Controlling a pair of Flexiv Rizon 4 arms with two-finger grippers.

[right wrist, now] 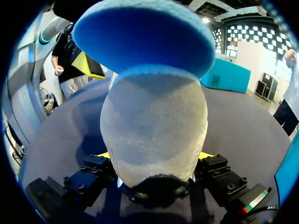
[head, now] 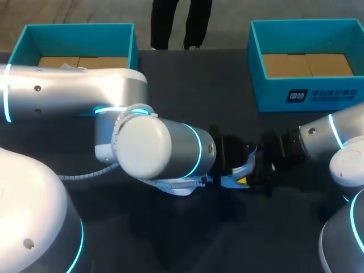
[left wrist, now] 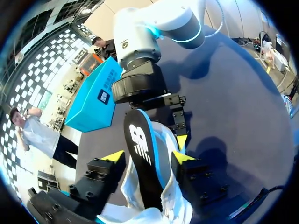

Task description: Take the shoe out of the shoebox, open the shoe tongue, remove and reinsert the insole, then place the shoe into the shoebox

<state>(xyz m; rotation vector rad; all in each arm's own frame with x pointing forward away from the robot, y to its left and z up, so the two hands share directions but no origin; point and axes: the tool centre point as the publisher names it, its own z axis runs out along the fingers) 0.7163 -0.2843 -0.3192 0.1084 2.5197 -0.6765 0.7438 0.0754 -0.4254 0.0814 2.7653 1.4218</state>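
Shoe [left wrist: 173, 205] in right end effector, insole [left wrist: 140, 154] in front of left end effector [right wrist: 155, 156], facing.

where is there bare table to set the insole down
Free: the table between the left box and right box, and along its near edge. Crowded: the middle, where left pincer and right pincer meet at the shoe.

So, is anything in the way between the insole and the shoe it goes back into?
Nothing visible: the insole, in front of the left end effector, already stands partly inside the shoe, held by the right end effector.
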